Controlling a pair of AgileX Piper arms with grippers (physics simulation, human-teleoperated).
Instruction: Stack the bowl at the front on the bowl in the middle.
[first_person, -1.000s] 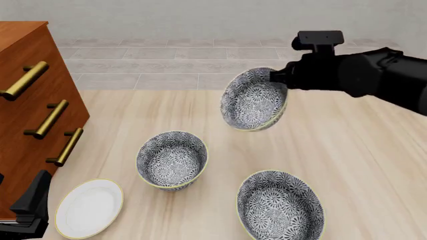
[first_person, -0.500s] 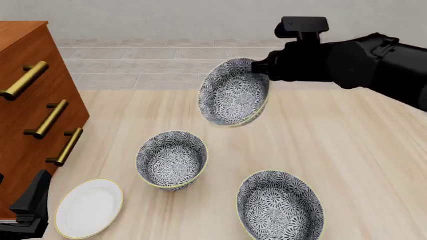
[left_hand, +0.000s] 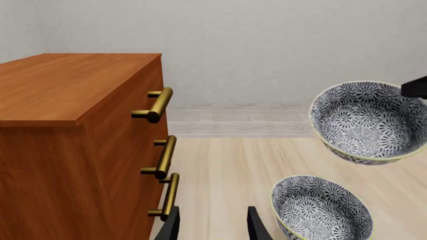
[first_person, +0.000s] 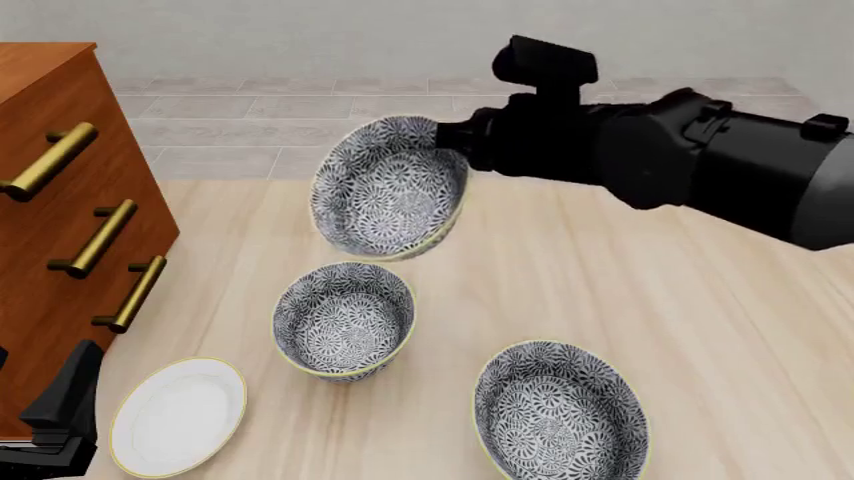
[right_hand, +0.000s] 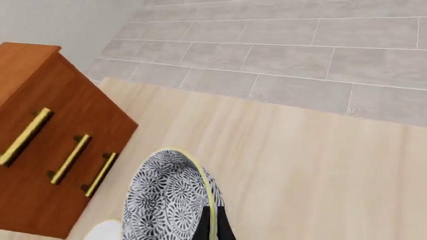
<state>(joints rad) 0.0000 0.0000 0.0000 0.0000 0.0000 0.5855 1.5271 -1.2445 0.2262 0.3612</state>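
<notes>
The right gripper (first_person: 454, 135) was clamped on the rim of the front bowl (first_person: 387, 187), carrying it tilted in the air, opening facing the camera, just above and slightly behind the middle bowl (first_person: 343, 320), not touching it. The middle bowl sat upright on the table (first_person: 694, 330). A wider patterned bowl (first_person: 562, 412) sat near the front right, well clear. A white plate (first_person: 178, 415) lay front left, beside the left gripper (left_hand: 213, 226), which was parked low with its fingers apart and holding nothing. A wooden drawer unit (first_person: 67, 200) with brass handles stood at the left, apart from both bowls.
</notes>
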